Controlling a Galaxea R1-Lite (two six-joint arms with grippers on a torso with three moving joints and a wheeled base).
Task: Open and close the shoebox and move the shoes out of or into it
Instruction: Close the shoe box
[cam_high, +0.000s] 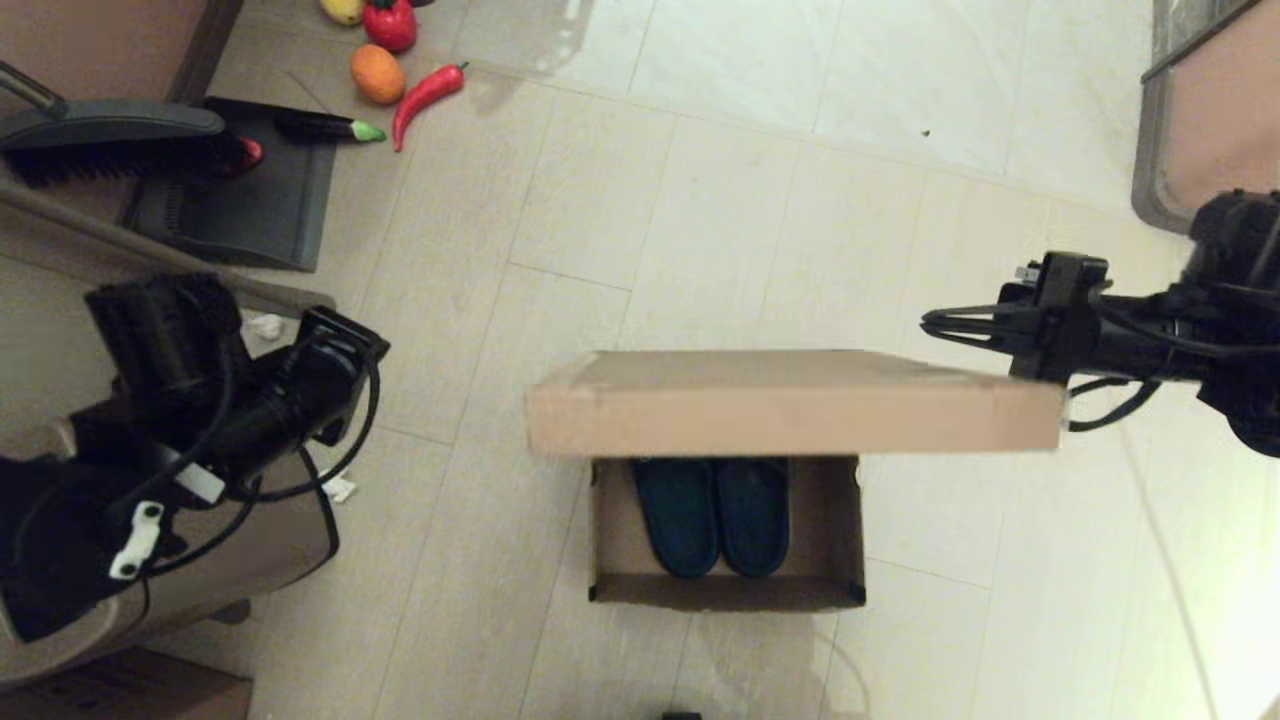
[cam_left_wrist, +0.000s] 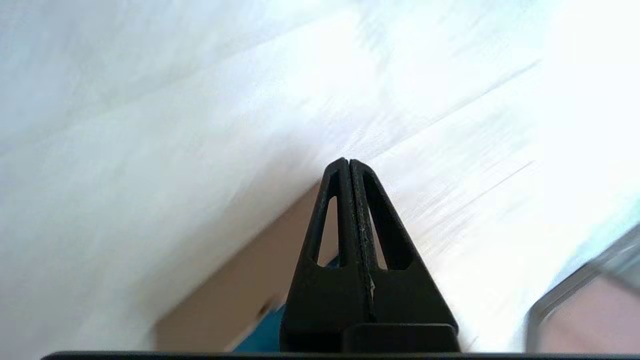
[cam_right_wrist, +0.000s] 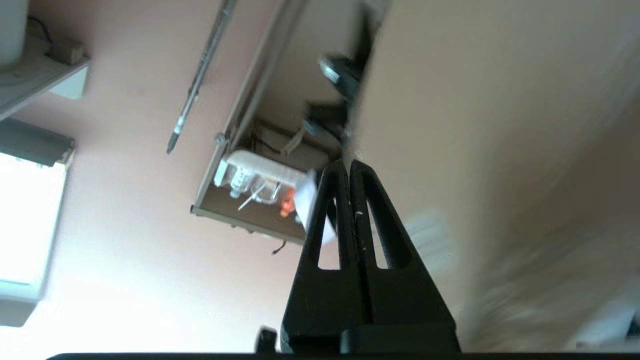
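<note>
I see the shoebox (cam_high: 727, 520) on the floor (cam_high: 800, 200), lid (cam_high: 790, 405) raised, half covering it. The shoes (cam_high: 715, 515) lie side by side inside. My right pincer (cam_high: 930, 322), pressed together, hangs beside the lid's far right corner. My left pincer (cam_left_wrist: 348, 162), also pressed together, hangs well left of the shoebox.

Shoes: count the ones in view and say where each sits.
2. Both shoes lie side by side inside the open shoebox, one on the robot's left, the other on its right. The raised lid hides their far ends.
</note>
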